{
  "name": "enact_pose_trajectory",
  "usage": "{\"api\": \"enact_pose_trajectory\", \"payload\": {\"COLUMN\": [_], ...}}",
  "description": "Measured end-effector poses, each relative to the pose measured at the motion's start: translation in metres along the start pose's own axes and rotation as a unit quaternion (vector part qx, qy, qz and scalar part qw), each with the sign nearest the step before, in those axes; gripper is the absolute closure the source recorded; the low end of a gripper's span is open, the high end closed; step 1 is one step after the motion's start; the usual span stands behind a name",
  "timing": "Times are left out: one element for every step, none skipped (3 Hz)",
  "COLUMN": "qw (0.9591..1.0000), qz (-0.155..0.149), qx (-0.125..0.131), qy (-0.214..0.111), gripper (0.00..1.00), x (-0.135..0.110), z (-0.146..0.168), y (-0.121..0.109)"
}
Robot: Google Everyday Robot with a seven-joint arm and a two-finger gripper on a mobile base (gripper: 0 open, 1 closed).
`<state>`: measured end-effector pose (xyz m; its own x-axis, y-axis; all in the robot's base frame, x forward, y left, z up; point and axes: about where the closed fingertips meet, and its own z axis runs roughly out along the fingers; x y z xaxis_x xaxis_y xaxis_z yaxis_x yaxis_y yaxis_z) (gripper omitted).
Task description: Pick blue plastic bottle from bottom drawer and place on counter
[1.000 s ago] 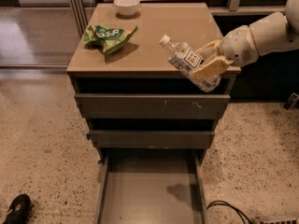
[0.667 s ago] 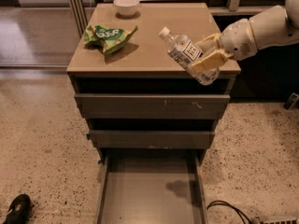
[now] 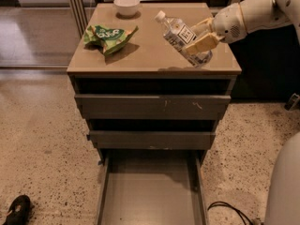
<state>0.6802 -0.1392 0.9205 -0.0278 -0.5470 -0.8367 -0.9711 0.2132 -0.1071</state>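
Note:
The blue plastic bottle point(image 3: 180, 37), clear with a white cap and a printed label, is tilted with its cap up and to the left, over the right part of the counter point(image 3: 145, 55). My gripper point(image 3: 200, 35) is shut on the bottle's lower half, coming in from the right on the white arm. The bottle's base is at or just above the counter top; I cannot tell if it touches. The bottom drawer point(image 3: 152, 191) stands pulled open below, its flat floor bare.
A green snack bag point(image 3: 109, 36) lies on the counter's left part. A small white bowl point(image 3: 127, 5) stands at its back edge. Two closed drawers point(image 3: 152, 107) sit above the open one. A black shoe point(image 3: 18, 210) and a cable point(image 3: 229, 210) are on the floor.
My gripper has carried the bottle up and to the left, from the counter's front edge to over the counter's right part.

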Motion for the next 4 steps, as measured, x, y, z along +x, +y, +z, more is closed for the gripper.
{"api": "enact_pose_trajectory", "payload": {"qw": [1.0000, 1.0000, 0.9995, 0.9985], "qz": [0.002, 0.007, 0.023, 0.037], "qx": [0.002, -0.001, -0.018, -0.036], "qy": [-0.002, 0.001, 0.006, 0.016], "gripper": [1.00, 1.00, 1.00, 1.00], "x": [-0.001, 0.005, 0.022, 0.037], "z": [0.011, 0.027, 0.054, 0.077], "y": [-0.021, -0.038, -0.049, -0.054]}}
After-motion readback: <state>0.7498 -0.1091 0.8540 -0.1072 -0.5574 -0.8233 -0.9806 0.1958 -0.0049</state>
